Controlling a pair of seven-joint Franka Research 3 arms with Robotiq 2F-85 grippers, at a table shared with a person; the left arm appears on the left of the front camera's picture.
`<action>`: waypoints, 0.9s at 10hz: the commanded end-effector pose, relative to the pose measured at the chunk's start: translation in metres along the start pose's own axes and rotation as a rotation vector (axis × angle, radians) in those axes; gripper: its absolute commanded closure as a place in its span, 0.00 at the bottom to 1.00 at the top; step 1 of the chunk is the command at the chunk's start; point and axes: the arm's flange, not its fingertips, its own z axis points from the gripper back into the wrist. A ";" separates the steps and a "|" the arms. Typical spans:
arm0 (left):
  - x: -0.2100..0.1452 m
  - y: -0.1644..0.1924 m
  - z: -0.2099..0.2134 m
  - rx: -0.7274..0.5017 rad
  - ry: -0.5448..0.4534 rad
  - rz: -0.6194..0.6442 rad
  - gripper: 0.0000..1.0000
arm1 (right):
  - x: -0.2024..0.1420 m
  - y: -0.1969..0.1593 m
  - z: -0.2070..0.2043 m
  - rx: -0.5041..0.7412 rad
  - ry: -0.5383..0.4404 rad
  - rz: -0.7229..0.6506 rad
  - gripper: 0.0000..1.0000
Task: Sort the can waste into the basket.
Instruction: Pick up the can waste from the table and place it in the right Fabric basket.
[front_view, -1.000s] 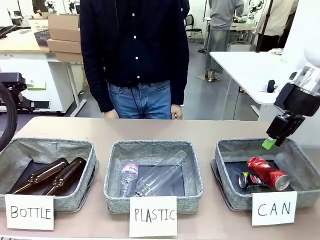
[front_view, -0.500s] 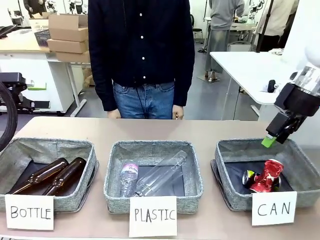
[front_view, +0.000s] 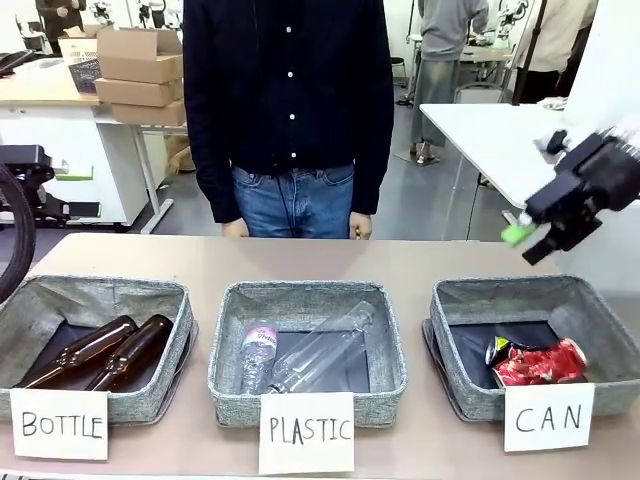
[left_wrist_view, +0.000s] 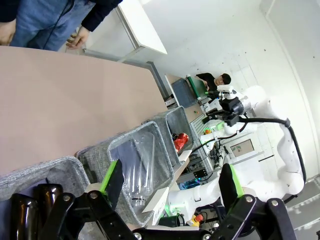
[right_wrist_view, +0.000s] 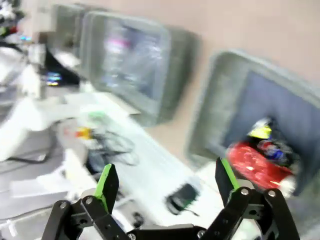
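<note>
Both cans now in the CAN basket (front_view: 455, 300) at the right end of the row: red can (front_view: 540, 362) on its side near the front wall, no longer standing on end as half a second ago, dark can (front_view: 499, 350) tucked at its left and touching it. Right gripper (front_view: 533, 234) raised from just over the far rim to well above it, jaws wide and empty, motion-blurred; left gripper (left_wrist_view: 170, 189) open, idle above the bottle bin. Sorting probably complete.

Bright even room light; right wrist view motion-blurred.
</note>
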 end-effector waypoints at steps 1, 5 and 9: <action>-0.002 -0.004 -0.001 -0.018 -0.016 0.006 0.00 | 0.010 0.001 0.016 0.771 -0.312 -0.225 0.00; -0.002 -0.004 -0.001 -0.018 -0.016 0.006 0.00 | 0.016 0.003 0.016 0.459 -0.135 -0.136 0.00; -0.002 -0.004 -0.001 -0.018 -0.016 0.006 0.00 | 0.016 0.003 0.016 0.459 -0.135 -0.136 0.00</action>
